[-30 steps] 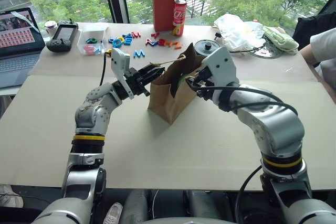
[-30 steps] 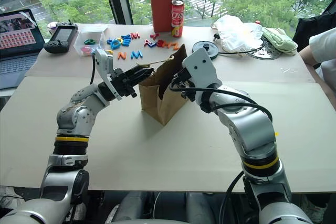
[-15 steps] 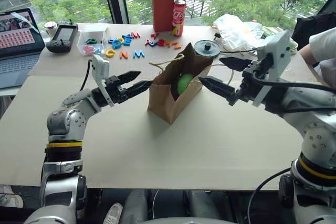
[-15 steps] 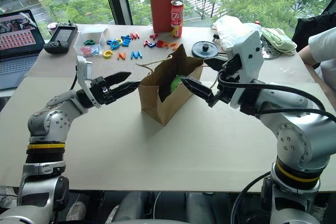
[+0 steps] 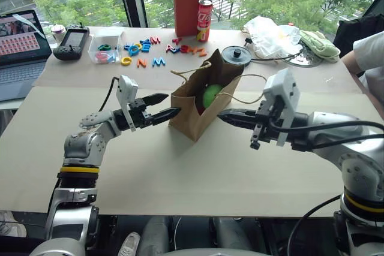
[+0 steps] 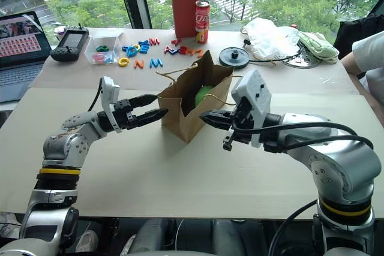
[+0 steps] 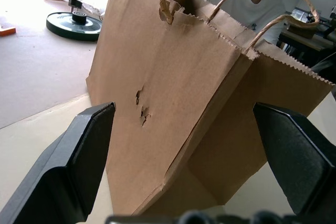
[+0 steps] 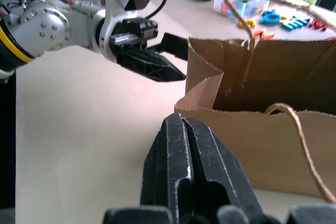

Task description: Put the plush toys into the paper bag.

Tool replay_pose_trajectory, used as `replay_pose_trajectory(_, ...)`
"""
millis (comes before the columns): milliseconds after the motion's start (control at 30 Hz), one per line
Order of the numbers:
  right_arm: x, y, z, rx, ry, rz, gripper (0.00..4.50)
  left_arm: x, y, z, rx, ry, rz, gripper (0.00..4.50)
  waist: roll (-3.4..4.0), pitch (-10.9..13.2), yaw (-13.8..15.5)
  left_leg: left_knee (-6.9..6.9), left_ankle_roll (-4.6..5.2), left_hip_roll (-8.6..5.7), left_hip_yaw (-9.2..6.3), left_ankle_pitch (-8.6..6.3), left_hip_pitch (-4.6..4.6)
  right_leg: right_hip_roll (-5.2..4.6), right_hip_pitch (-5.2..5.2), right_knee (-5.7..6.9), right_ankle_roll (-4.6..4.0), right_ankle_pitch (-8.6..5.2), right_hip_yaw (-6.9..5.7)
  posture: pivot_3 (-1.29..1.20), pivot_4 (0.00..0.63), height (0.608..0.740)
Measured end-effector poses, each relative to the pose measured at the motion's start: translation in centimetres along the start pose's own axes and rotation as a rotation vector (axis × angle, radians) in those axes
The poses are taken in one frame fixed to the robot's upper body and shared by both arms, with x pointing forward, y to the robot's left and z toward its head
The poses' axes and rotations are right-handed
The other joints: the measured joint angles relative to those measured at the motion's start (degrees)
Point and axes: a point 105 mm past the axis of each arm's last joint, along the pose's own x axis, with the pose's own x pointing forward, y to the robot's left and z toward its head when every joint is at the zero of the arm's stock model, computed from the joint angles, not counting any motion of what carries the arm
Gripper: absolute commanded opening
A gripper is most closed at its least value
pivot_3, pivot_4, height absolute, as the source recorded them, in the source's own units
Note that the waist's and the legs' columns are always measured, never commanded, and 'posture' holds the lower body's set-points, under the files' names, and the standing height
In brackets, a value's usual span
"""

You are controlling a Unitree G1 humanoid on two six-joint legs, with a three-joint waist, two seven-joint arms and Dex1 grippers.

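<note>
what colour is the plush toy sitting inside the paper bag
Lime green. The plush toy shows through the open mouth of the brown paper bag, best in the left eye view.

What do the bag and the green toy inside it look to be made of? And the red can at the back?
The paper bag: matte brown kraft paper, by its creases, saw-tooth rim, small tears and twisted twine handles. The lime-green plush toy: probably soft fabric, though what shows past the bag's rim looks rounded and smooth. The red can: likely thin metal, with a glossy printed surface.
</note>
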Motion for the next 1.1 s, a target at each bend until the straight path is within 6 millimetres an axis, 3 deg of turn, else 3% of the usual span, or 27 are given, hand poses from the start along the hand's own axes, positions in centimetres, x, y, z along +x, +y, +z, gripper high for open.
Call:
replay_pose_trajectory(167,2.5,-2.1,-2.5,0.010,0.102,-0.137,0.05,0.4,-0.2,-0.5,0.011,0.016,-0.019,4.50,0.00,0.00,0.05,0.00,0.00,-0.03,0.01,0.00,-0.02,0.00,-0.01,0.00,0.00,0.00,0.00,0.00,0.150,0.739)
replay_pose_trajectory(333,4.8,-4.0,-0.1,0.011,0.037,-0.253,0.05,1.6,-1.7,-1.4,0.010,0.030,-0.087,4.50,0.00,0.00,0.00,-0.01,0.00,-0.01,0.02,0.00,-0.03,0.03,-0.06,0.04,0.00,0.00,0.01,0.00,0.150,0.739)
replay_pose_trajectory(567,5.7,-3.5,0.9,0.013,-0.005,-0.246,0.05,1.8,-2.2,-2.0,0.026,0.045,-0.084,4.50,0.00,0.00,0.17,-0.02,0.01,0.02,0.01,0.00,-0.09,-0.05,-0.03,0.03,0.00,0.01,-0.03,0.00,0.150,0.739)
replay_pose_trajectory(767,6.9,-2.7,1.0,0.031,-0.016,-0.228,0.05,3.6,-2.1,-2.6,0.078,0.024,-0.015,4.50,0.00,0.00,0.10,0.00,0.01,0.02,0.01,0.00,-0.05,-0.02,-0.03,0.04,0.00,0.01,-0.02,0.00,0.150,0.739)
replay_pose_trajectory(1100,7.3,-2.8,1.5,0.029,-0.025,-0.235,0.05,5.6,-0.9,-2.6,0.131,-0.004,0.110,4.50,0.00,0.00,0.09,-0.01,0.01,-0.01,0.00,0.00,-0.05,-0.02,-0.04,0.04,0.00,0.01,-0.03,0.00,0.150,0.739)
